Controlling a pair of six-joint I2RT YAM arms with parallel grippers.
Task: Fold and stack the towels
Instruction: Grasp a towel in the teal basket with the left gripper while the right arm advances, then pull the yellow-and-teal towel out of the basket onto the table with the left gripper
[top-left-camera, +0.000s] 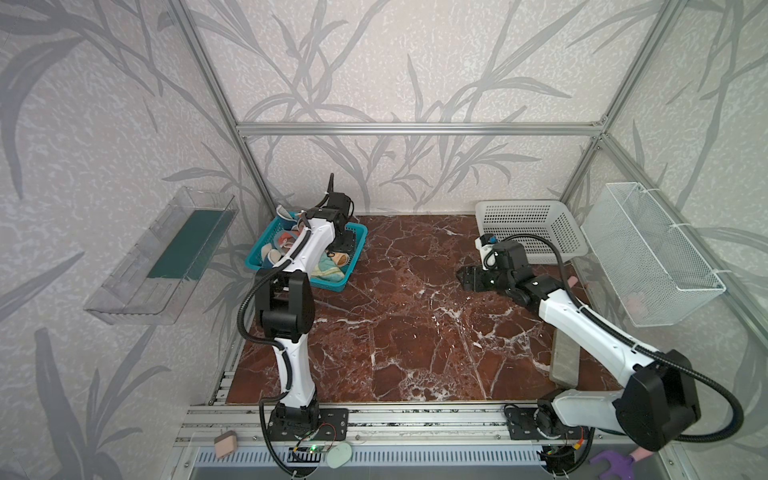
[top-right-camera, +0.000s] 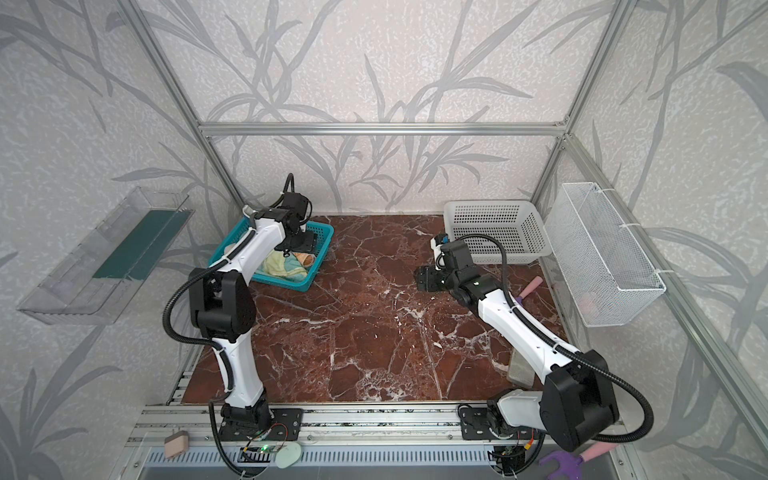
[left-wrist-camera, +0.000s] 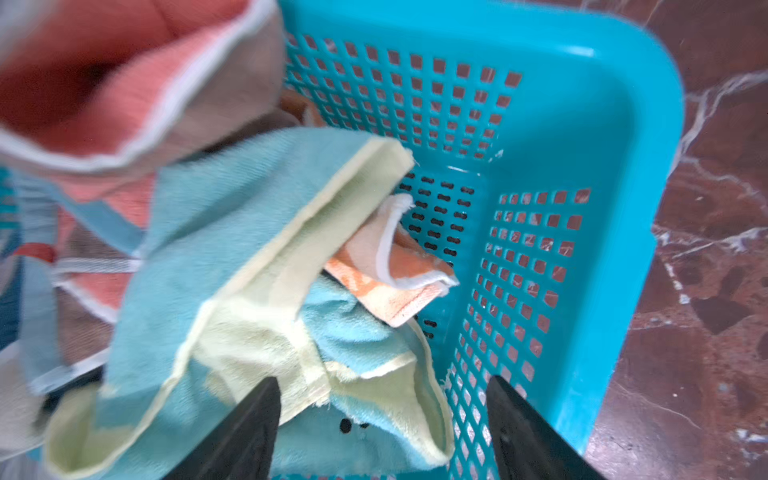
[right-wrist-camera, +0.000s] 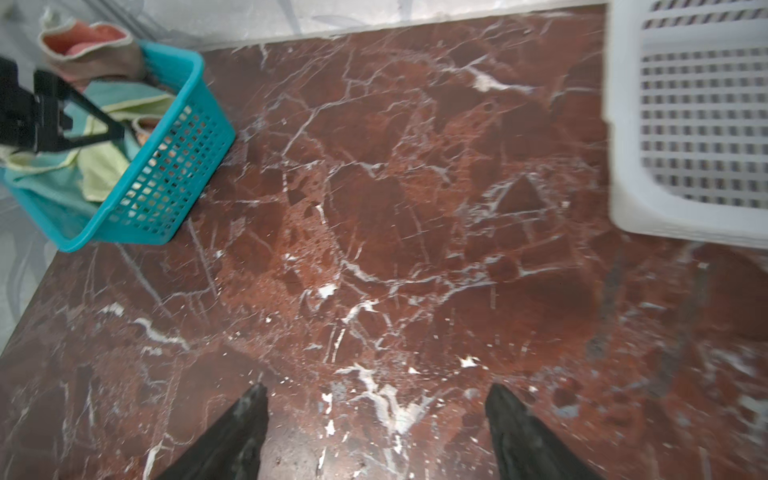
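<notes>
As the left hand (left-wrist-camera: 382, 384) gapes over towels (left-wrist-camera: 232, 232), the right hand (right-wrist-camera: 376, 390) spreads empty.

Inside the blue basket (left-wrist-camera: 540, 249), not much room: heaped with soft towels (left-wrist-camera: 232, 257), only one bare corner of its floor showing. Right above the blue basket, the left gripper (left-wrist-camera: 382, 382) with jaws wide apart, blocking the way in from the top. To the right of the blue basket, a big bare stretch of red table (top-left-camera: 415, 332), easy to pass over. Far to the right of the blue basket, more things in the way: the right gripper (right-wrist-camera: 376, 388), a white basket (top-left-camera: 519, 218), and a grey block (top-left-camera: 565, 359) nearer the front.
</notes>
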